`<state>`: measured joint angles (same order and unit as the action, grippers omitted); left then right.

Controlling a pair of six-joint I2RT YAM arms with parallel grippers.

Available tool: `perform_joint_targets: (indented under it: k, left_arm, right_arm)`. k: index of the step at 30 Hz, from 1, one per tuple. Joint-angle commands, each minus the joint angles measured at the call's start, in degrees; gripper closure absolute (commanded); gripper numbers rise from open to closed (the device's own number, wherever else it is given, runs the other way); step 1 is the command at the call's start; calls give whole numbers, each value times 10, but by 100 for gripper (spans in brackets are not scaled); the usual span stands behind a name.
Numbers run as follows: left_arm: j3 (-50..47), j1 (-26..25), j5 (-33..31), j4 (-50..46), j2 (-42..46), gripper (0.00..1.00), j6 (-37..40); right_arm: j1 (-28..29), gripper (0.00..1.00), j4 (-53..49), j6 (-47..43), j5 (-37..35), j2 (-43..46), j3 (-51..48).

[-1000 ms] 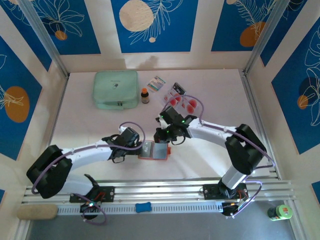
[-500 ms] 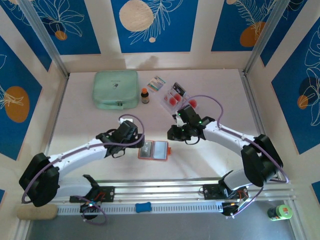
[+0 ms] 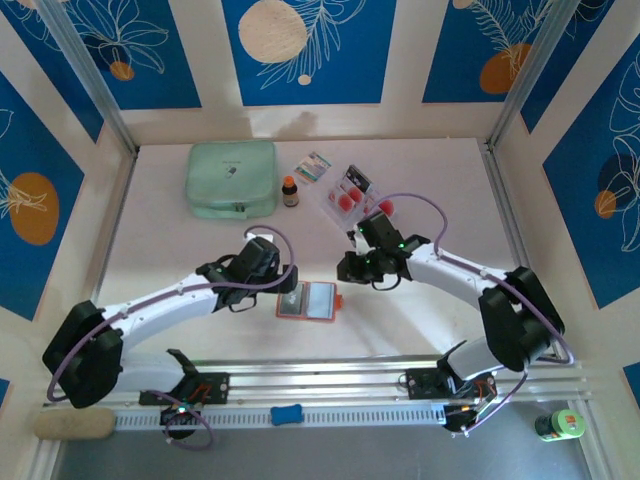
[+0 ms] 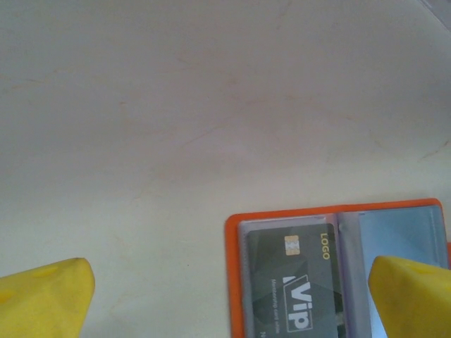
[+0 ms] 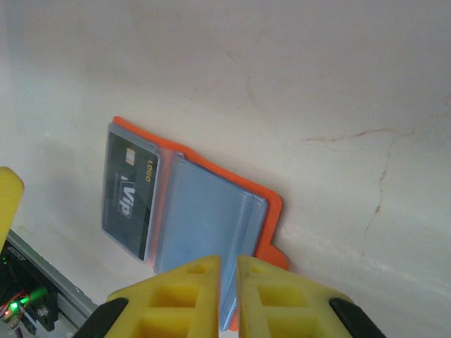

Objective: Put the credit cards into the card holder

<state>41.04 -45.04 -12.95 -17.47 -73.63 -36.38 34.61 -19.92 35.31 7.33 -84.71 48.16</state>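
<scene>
orange card holder (image 3: pixel 308 300) open flat just beside wide-spread left gripper (image 4: pixel 232 285) and nearly pressed-together empty right gripper (image 5: pixel 227 271)

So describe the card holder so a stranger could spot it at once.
On the pale table, look at the middle of the near side. The card holder lies open there: small, orange-rimmed, a dark card inside, unlike the bigger mint-green pouch at the back.

A white table (image 3: pixel 440 180) is boxed in by cream walls (image 3: pixel 405 60) on the left, far and right, each hung with blue panels (image 3: pixel 340 80) of white leaf outlines and orange or cream discs. Metal posts (image 3: pixel 85 75) stand at the far corners. A ribbed metal rail (image 3: pixel 350 375) runs along the near edge.
</scene>
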Motion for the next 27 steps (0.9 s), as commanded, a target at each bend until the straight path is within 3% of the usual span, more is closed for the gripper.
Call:
perform_joint_targets:
  k: [1, 10, 27]
  left_arm:
    - [11, -21, 13, 20, -22, 0, -16]
    - [15, -55, 4, 33, -68, 0, -20]
    - [12, -60, 9, 54, -105, 0, -15]
  right_arm:
    - [18, 88, 5, -7, 20, -25, 26]
    - [50, 92, 0, -9, 3, -83, 55]
    - [38, 97, 29, -16, 25, -162, 52]
